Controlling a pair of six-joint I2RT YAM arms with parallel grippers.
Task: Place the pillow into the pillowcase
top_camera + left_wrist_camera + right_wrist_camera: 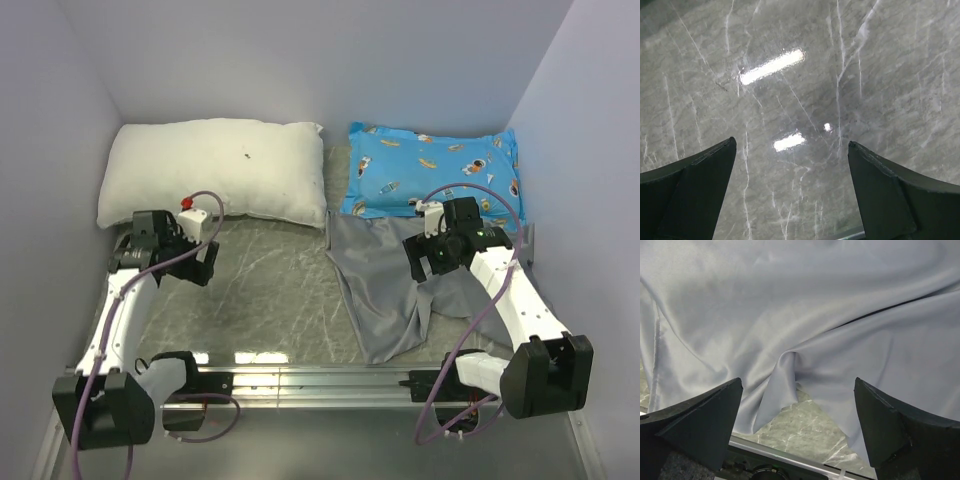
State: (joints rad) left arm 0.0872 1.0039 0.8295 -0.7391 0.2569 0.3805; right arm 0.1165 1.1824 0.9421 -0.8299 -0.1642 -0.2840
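The plain white pillow (215,170) lies at the back left of the table, a dark speck on its top. The grey pillowcase (385,285) is spread limp and wrinkled at centre right; in the right wrist view the pillowcase (800,315) fills most of the frame, its folded hem lying on the marble. My left gripper (205,262) hovers just in front of the pillow over bare marble, open with nothing between its fingers (790,145). My right gripper (425,262) hangs above the pillowcase, open and empty (797,382).
A blue cartoon-printed pillow (432,170) lies at the back right, touching the pillowcase's far edge. Walls close the table (260,300) on the left, back and right. A metal rail (320,380) with both arm bases runs along the near edge.
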